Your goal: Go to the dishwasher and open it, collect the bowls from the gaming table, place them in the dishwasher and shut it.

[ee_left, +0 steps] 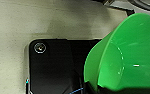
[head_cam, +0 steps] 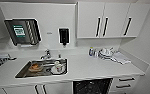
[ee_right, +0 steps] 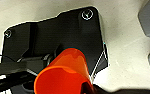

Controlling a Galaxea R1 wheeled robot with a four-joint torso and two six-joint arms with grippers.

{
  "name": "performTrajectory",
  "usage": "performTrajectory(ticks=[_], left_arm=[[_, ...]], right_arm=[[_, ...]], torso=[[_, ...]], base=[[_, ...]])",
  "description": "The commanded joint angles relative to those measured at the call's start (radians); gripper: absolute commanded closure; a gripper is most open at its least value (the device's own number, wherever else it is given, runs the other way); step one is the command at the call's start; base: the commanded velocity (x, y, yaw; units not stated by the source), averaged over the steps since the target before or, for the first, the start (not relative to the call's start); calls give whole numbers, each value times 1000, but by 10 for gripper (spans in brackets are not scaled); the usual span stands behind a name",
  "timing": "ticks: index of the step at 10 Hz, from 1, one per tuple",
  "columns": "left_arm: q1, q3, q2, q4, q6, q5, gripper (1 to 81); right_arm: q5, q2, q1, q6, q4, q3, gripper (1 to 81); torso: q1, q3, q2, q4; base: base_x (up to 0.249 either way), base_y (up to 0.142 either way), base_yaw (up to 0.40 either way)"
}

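No legible text, even on the green-and-white label [head_cam: 19, 31] of the wall-mounted unit.

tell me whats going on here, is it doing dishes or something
The robot faces a white kitchen counter with a sink holding some dishes. Under the counter the dishwasher appears open, its dark inside showing. A green bowl sits large in the left wrist view and an orange bowl in the right wrist view, apparently one carried by each arm, though the fingers are hard to make out. Neither bowl is in the dishwasher yet.
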Motion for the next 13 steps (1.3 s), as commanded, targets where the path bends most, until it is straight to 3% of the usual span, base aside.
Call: performTrajectory(ticks=[1,7,13], left_arm=[[-38,8,-19,15,4,30,811],[-38,37,-17,14,0,29,811],[-151,341,-154,14,4,30,811]], right_arm=[[-45,-18,32,1,-2,-5,811],[-48,-15,36,1,-2,-5,811],[-43,-15,39,1,1,-1,811]], torso=[[0,0,0,0],[-1,0,1,0],[-1,0,1,0]], base=[[84,0,0],[0,0,0],[0,0,0]])
